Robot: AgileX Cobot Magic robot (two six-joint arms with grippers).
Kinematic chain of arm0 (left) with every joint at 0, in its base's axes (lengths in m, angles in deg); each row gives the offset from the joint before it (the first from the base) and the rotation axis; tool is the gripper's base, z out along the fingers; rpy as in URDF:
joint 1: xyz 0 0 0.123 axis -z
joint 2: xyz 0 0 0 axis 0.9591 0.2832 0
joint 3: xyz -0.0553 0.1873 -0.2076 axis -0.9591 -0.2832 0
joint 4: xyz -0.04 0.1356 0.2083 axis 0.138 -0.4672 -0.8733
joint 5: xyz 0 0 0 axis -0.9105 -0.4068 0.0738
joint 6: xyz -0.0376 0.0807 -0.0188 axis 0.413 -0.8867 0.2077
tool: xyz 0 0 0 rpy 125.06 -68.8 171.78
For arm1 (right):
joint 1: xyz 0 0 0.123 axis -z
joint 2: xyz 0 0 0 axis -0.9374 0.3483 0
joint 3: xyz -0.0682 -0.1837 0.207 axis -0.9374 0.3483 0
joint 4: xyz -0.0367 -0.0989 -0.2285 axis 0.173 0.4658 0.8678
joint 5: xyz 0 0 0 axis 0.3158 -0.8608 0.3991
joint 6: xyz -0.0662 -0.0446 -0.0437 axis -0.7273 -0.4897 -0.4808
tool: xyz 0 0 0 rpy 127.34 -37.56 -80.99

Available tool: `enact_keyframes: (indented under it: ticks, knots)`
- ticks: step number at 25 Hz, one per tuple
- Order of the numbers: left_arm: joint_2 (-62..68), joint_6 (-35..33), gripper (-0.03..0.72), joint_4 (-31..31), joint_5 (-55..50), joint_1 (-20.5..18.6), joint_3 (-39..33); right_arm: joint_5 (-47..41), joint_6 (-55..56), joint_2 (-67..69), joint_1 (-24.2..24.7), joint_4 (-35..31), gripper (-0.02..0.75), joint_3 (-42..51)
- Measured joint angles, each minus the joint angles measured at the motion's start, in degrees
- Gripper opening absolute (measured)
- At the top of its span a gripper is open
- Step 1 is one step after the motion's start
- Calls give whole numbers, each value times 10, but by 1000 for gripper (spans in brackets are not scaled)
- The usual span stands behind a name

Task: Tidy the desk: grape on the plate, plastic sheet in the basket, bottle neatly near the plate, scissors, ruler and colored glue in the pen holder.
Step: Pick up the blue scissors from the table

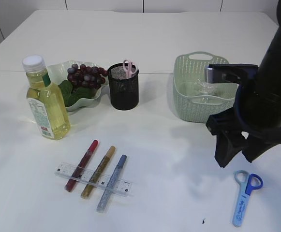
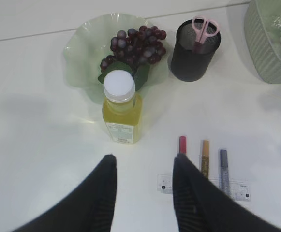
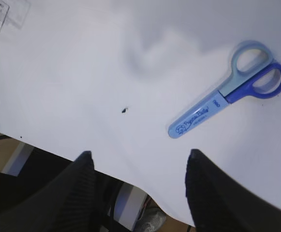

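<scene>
Meanwhile, the right gripper (image 1: 237, 157) hovers spread apart above the blue scissors (image 1: 244, 190) — left gripper (image 2: 142, 191) likewise apart.

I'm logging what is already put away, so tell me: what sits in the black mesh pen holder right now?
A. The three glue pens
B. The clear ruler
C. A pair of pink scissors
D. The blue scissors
C: pink scissors handles stick out of the pen holder, while the blue scissors, the ruler and the glue pens all lie on the table.
</scene>
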Motion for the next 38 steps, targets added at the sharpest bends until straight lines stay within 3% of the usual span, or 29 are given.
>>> enact_keyframes:
  ticks: [5, 8, 13, 21, 30, 38]
  knots:
    - [-136, 1, 290, -1, 91, 0, -156, 52, 50, -1, 0, 0, 469, 22]
    - [-192, 1, 290, -2, 98, 1, -191, 87, 99, -17, 0, 0, 469, 69]
    - [-221, 1, 290, -17, 64, 1, -196, 130, 183, -62, 0, 14, 469, 145]
    - [-221, 1, 290, -24, -5, 1, -197, 158, 301, -73, 0, 78, 469, 169]
    - [-225, -4, 289, -26, -34, 1, -197, 193, 417, -57, 0, 81, 469, 169]
    - [-243, -9, 289, -27, -48, 1, -197, 163, 432, -27, 0, 62, 469, 169]
